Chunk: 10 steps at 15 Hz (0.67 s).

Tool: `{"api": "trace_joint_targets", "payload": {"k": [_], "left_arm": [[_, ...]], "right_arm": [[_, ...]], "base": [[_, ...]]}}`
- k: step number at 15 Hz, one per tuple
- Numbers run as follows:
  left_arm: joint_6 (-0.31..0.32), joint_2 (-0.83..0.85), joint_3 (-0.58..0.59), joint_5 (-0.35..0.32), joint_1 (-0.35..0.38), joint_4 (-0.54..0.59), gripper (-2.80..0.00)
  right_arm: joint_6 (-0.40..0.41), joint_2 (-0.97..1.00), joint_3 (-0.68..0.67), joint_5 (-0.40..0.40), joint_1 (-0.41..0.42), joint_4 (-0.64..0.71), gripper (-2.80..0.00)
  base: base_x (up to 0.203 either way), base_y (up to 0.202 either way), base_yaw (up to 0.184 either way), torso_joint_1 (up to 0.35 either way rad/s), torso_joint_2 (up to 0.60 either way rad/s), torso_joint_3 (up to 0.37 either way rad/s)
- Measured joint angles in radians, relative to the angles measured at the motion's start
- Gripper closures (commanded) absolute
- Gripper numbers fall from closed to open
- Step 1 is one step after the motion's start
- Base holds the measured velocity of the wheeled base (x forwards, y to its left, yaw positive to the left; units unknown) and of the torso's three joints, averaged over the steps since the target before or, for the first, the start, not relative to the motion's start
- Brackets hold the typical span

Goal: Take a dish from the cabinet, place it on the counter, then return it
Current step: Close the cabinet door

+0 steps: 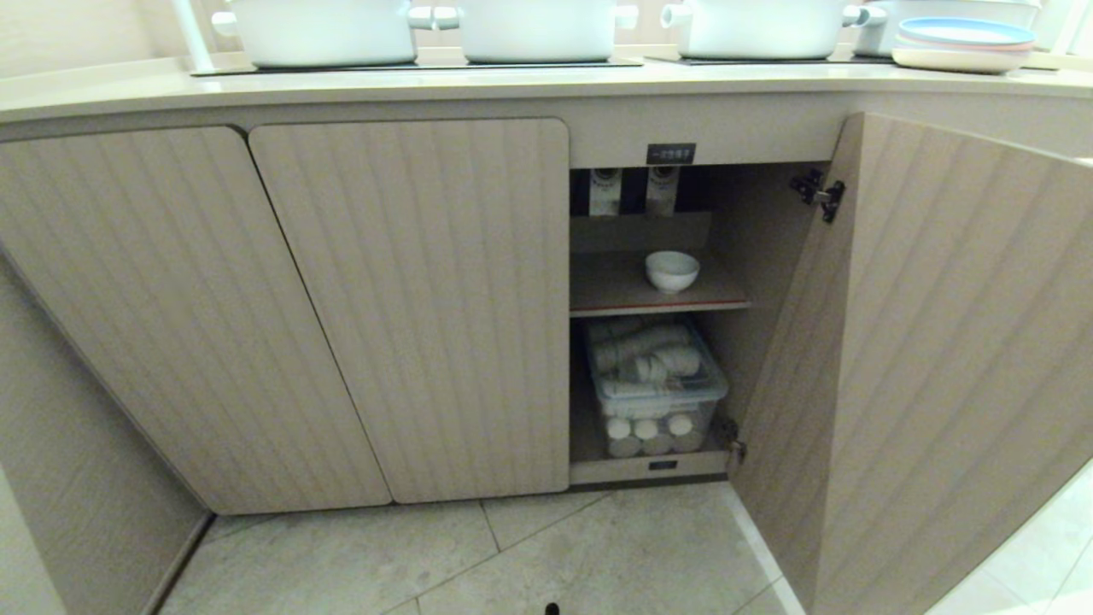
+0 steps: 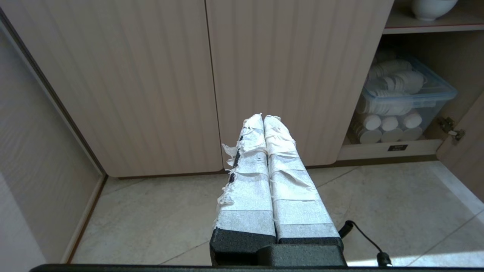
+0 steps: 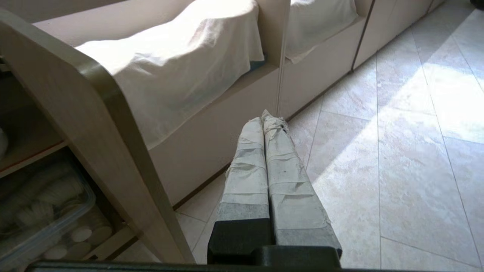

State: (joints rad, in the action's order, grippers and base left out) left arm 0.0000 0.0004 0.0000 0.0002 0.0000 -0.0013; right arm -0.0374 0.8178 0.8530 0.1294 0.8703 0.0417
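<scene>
A small white dish (image 1: 672, 270) sits on the red-edged upper shelf (image 1: 615, 295) of the cabinet, whose fluted door (image 1: 922, 342) stands swung open to the right. In the left wrist view only the dish's underside (image 2: 431, 7) peeks in at the frame's edge. The counter (image 1: 512, 85) runs above the doors. My left gripper (image 2: 263, 118) is shut, low over the floor before the closed doors. My right gripper (image 3: 267, 116) is shut too, empty, out past the open door's edge (image 3: 94, 113) and pointing along the tiled floor. Neither gripper appears in the head view.
A clear bin (image 1: 657, 389) of stacked white cups fills the cabinet's lower space. White pots (image 1: 538, 30) stand on the cooktop panels, and stacked plates (image 1: 965, 43) lie at the counter's right end. Two closed fluted doors (image 1: 427, 307) lie left of the opening. A cloth-covered bench (image 3: 170, 68) runs beyond the door.
</scene>
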Motion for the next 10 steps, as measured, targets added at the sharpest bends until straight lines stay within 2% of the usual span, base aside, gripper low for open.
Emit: {"api": "trace_joint_targets", "payload": {"k": [5, 10], "left_arm": [[0.0, 0.0, 0.0, 0.0, 0.0, 0.0, 0.0], [0.0, 0.0, 0.0, -0.001, 0.0, 0.0, 0.0]], "right_arm": [[0.015, 0.081, -0.036, 0.005, 0.019, -0.046, 0.0], [0.028, 0.08, -0.184, 0.112, 0.005, -0.176, 0.0]], "base": [[0.0, 0.0, 0.0, 0.0, 0.0, 0.0], [0.0, 0.0, 0.0, 0.0, 0.0, 0.0]]}}
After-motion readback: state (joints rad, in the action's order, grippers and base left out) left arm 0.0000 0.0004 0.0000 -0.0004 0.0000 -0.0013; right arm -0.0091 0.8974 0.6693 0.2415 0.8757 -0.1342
